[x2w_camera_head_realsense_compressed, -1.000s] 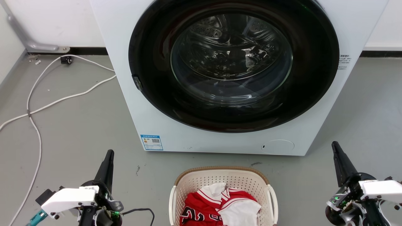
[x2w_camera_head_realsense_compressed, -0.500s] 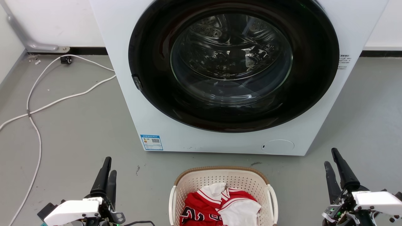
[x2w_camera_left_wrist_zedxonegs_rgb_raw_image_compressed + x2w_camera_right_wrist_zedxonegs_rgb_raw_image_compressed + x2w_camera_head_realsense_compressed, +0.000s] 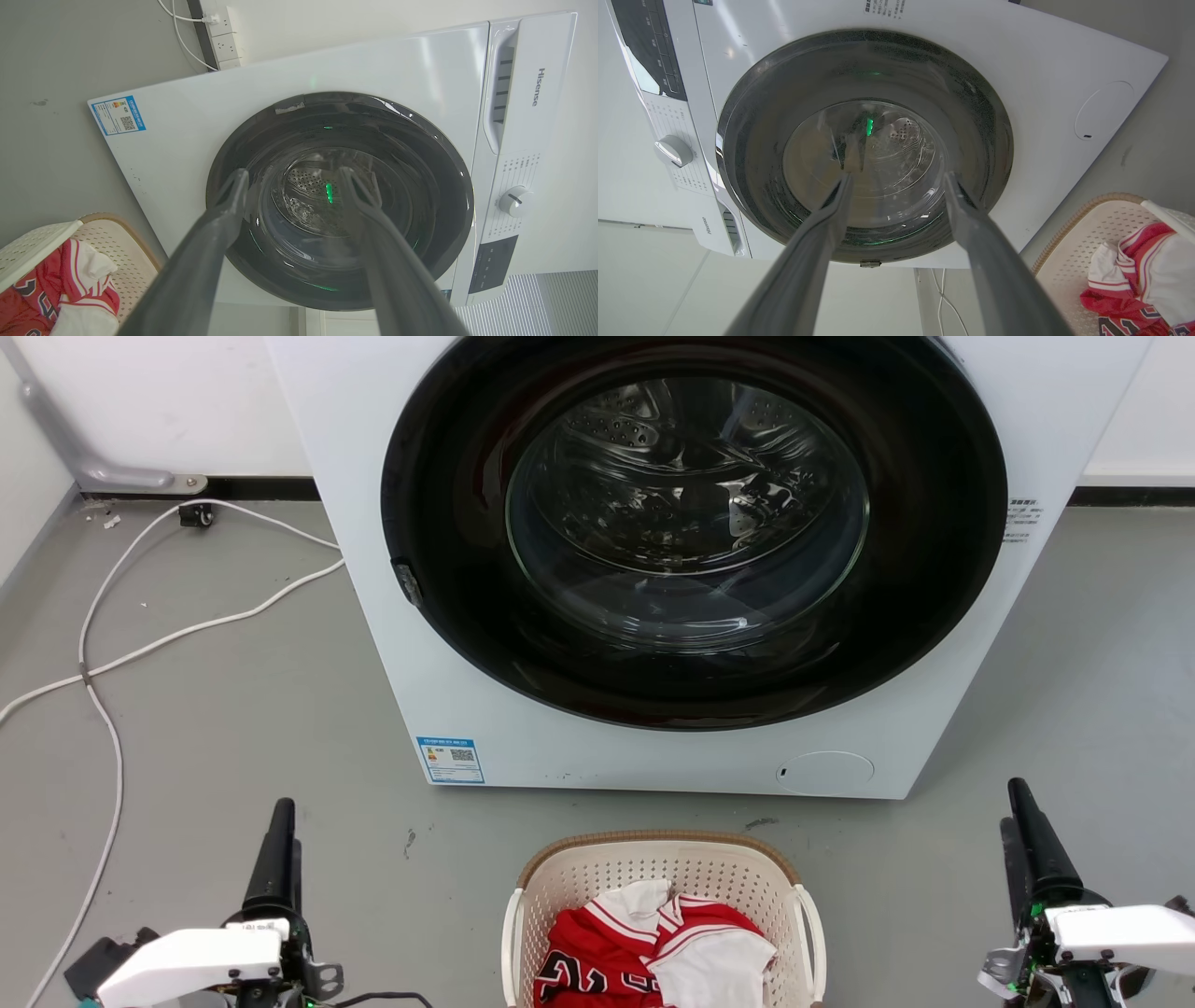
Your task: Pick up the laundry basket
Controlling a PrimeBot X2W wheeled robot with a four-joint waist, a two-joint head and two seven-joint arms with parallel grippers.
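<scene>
Grey floor [image 3: 233, 728], perhaps scuffed, laundry basket [image 3: 658, 838], washer [image 3: 485, 691]

A white front-loading washing machine [image 3: 392, 616] stood on the grey floor [image 3: 233, 728] against a pale wall. Its round glass door [image 3: 691, 523] was closed, and the steel drum was visible behind it. A blue label [image 3: 451, 760] sat at the lower left of the front panel and a round service cover [image 3: 825, 772] at the lower right. White cable [image 3: 86, 672] trailed across the floor to the left. A crumpled red-and-white jersey [image 3: 597, 952] lay in front of the machine.
</scene>
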